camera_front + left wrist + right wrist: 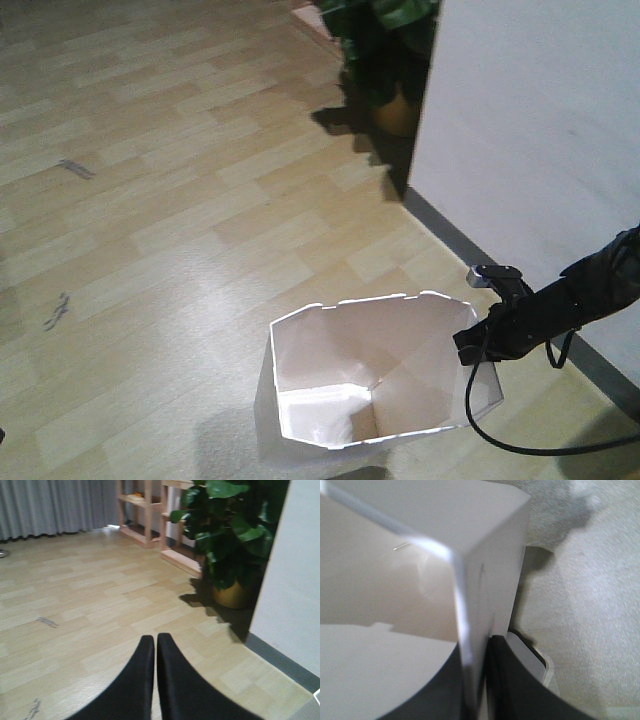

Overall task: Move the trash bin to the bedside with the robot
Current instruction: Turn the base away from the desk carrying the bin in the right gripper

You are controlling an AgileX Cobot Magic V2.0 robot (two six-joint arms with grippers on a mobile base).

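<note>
Exterior front-facing: right fingers (472,347) pinch angular white trash bin (340,385).

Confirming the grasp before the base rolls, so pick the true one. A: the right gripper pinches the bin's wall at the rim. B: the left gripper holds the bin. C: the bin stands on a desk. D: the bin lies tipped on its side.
A: in the right wrist view the right gripper has a finger on either side of the trash bin wall; the left gripper is shut on nothing.
</note>
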